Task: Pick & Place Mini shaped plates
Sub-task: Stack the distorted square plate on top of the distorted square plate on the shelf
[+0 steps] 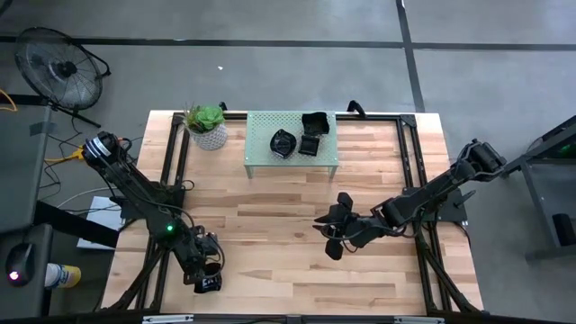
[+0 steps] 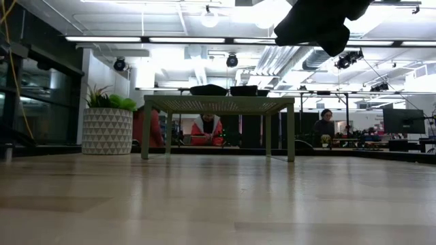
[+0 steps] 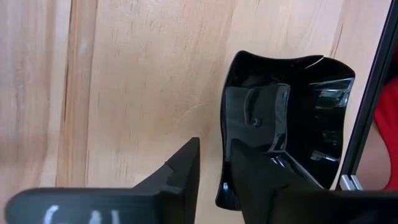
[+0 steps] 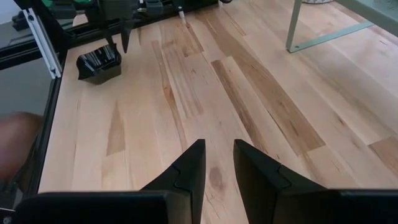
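The left claw (image 3: 214, 165) stood low over the near left corner of the tabletop (image 1: 297, 225), straddling the rim of a glossy black wavy-rimmed plate (image 3: 289, 118). In the left wrist view one finger sat inside the dish and the other outside it over bare wood, with the rim wall running up between them. The gap between the fingers was narrow, but whether they had yet pinched the rim could not be told. In the high view that plate (image 1: 209, 283) lay right at the claw's tip, close to the dark frame rail along the tabletop's edge, so the grasp looked to turn on the rim lining up with the slot between the fingers rather than on any sideways reach.

The right claw (image 4: 217, 163) hung above the middle of the tabletop, well apart from that plate, its fingers a little apart with nothing between them. The left arm was plainly the nearer one.

Three more black plates (image 1: 300, 138) already rested on the small pale green stand (image 1: 261, 153) at the far side, beside the white-potted plant (image 1: 208, 126). From the corner plate the stand lay far across the tabletop, away and toward the middle.
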Robot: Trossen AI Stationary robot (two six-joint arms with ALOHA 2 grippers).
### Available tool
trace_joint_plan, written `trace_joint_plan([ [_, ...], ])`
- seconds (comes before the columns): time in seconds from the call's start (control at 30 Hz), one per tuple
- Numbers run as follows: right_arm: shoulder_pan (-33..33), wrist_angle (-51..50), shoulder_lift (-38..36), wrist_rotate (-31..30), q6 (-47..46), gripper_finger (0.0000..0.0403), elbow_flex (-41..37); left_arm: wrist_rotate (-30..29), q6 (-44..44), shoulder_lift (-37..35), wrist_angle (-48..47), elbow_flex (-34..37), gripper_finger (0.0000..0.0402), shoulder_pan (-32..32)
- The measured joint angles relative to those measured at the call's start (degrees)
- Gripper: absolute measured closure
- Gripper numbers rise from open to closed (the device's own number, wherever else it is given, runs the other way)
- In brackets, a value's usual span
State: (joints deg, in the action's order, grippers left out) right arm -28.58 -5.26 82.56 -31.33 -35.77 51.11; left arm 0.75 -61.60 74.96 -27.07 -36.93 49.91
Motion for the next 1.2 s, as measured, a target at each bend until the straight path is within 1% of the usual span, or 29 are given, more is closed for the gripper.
trace_joint_plan([
  [0.5, 0.0, 0.0, 0.0, 0.1, -0.2, 0.0324, 0.0, 0.7, 1.9, 0.0, 0.3, 0.0, 0.0398, 0.0],
  [0.67, 0.0, 0.0, 0.0, 0.1, -0.2, 0.0324, 0.0, 1.2, 2.4, 0.0, 0.3, 0.0, 0.0400, 0.0],
  [0.83, 0.0, 0.0, 0.0, 0.1, -0.2, 0.0324, 0.0, 0.0, 3.4, 0.0, 0.3, 0.0, 0.0401, 0.0],
  [1.2, 0.0, 0.0, 0.0, 1.0, -0.4, 0.0324, 0.0, -0.3, 3.3, 0.0, 0.8, 0.0, 0.0401, 0.0],
])
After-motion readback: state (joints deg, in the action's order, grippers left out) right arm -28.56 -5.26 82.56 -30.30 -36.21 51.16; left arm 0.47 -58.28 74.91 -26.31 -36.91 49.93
